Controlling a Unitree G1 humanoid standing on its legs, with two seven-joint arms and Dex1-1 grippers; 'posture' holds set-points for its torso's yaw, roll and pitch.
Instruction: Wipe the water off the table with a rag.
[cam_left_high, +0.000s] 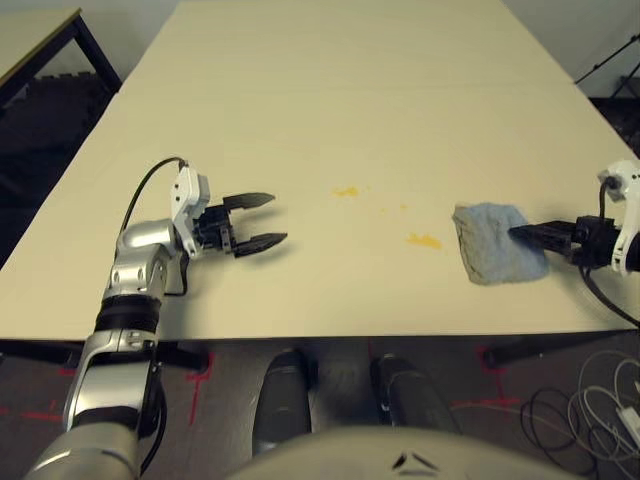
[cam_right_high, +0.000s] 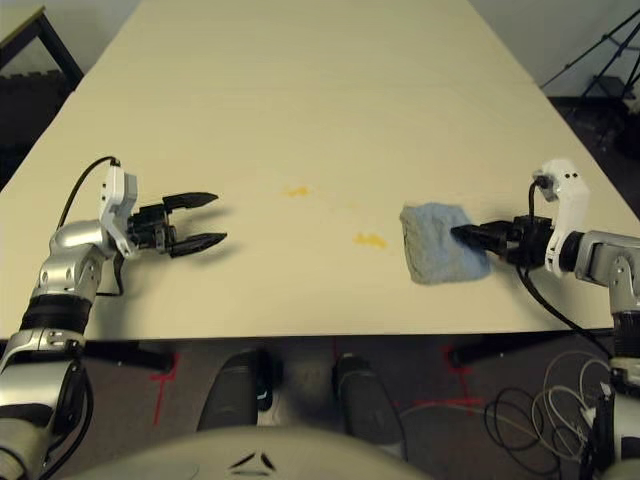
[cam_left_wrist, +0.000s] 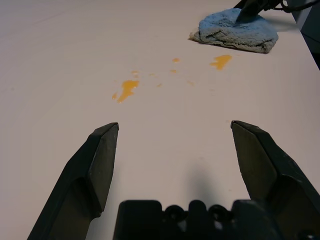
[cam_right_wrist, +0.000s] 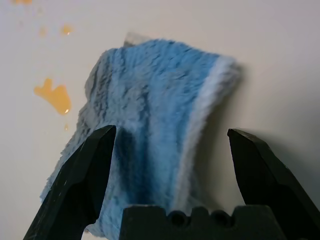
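**Ana:** Left eye view, going left to right: what comes first?

**Ben:** The left gripper (cam_left_high: 262, 220), over the table (cam_left_high: 330, 100) on its near left. Its two black fingers are spread apart with nothing between them, pointing right, level with the surface.

**Ana:** And past it?

**Ben:** The water (cam_left_high: 345, 191): one yellow-orange splotch near the middle, a few specks to its right, then a second splotch nearer the edge, just left of the rag (cam_left_high: 495, 245).

**Ana:** Where does the rag lie?

**Ben:** On the near right of the table, lumpy, grey-blue, clear of both splotches.

**Ana:** Is the right gripper (cam_right_high: 470, 234) holding it?

**Ben:** No. It reaches in from the right, pointing left, with its tips over the rag's right edge. In the right wrist view its fingers (cam_right_wrist: 80, 175) stand wide on either side of the cloth, released, not clamped on it.

**Ana:** Any writing, labels or containers?

**Ben:** None that I can read or make out.
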